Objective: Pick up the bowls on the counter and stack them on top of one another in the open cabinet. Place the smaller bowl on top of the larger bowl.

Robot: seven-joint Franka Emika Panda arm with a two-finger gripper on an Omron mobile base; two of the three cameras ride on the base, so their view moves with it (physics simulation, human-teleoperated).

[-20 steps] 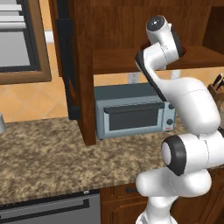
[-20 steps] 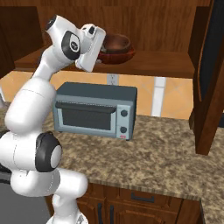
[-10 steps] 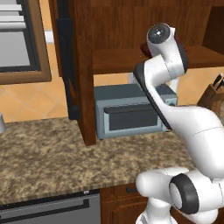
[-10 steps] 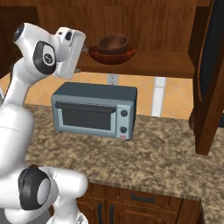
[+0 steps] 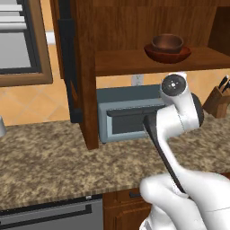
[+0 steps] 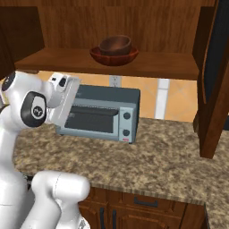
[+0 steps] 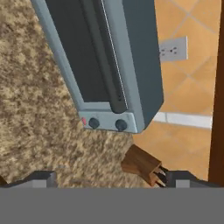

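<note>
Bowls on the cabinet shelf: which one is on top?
The smaller bowl, deep and dark brown, sits inside the larger bowl, the wide, shallow, reddish one resting directly on the open cabinet shelf.

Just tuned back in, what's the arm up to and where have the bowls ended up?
Both bowls sit stacked on the plank shelf of the dark reddish-brown wooden wall cabinet: the small deep dark-brown bowl rests inside the wide shallow reddish-brown bowl. The white arm's two-finger gripper is open and empty, down at the level of the grey-blue toaster oven, looking along it over the speckled granite counter. A wooden knife block stands on the counter nearby.
</note>
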